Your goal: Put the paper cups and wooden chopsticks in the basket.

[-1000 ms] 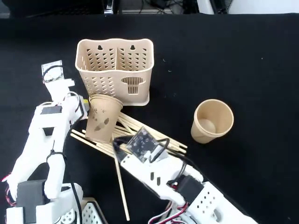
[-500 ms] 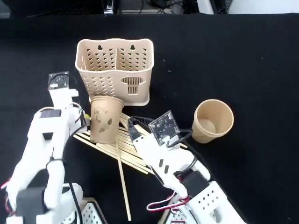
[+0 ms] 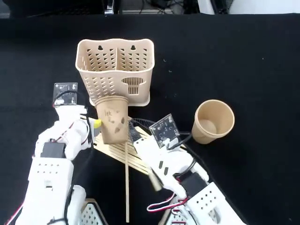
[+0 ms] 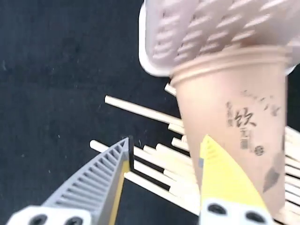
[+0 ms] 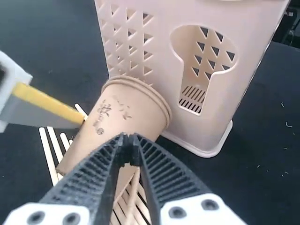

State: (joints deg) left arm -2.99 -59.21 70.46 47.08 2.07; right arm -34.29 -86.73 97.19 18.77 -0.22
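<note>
The printed paper cup (image 3: 113, 119) lies tilted over the wooden chopsticks (image 3: 117, 150), its rim at the foot of the basket (image 3: 115, 70), toward the far edge of the table (image 3: 243, 61). The left gripper (image 4: 166, 139) is partly open, one finger touching the cup's side, probably to grasp it. The right gripper (image 5: 127, 137) is closed beside the cup; I cannot tell whether it pinches anything.

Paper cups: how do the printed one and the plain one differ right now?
The printed cup lies tilted on the chopsticks, rim toward the basket; the plain cup stands upright on the black table. The printed cup bears dark markings; the plain cup bears none. Both are tan paper and outside the basket.
</note>
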